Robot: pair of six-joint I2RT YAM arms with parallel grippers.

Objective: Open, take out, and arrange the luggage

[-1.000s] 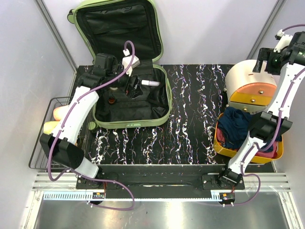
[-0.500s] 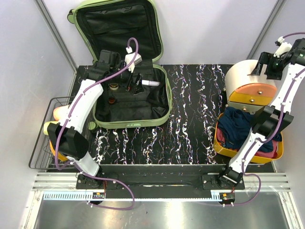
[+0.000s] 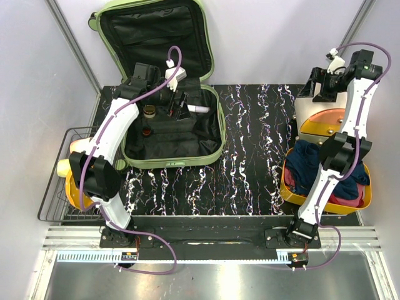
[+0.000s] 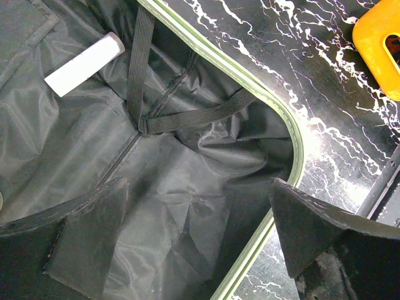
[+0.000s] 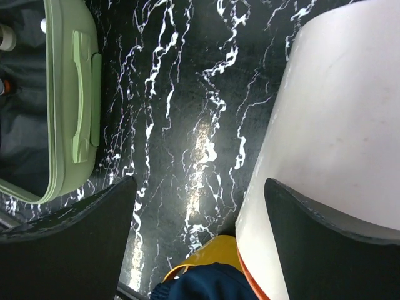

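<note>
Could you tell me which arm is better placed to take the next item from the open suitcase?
Left: the left gripper hangs open over the pale-green hard-shell suitcase, near the white tube; the right gripper is beside the white domed container.

Looks down between wide-spread fingers [image 4: 94, 240] into the luggage [image 4: 295, 142], with a white tube [image 4: 84, 64] lying near crossed elastic straps [image 4: 187, 119] on black lining [image 4: 187, 187].

Pale-green hard-shell suitcase [image 3: 172, 162]: small round items [image 3: 149, 111] inside, too small to identify. Yellow-orange plastic tray [image 3: 291, 194]: partly hidden under dark-blue clothing [image 3: 309, 165] and right arm [image 3: 340, 156].
</note>
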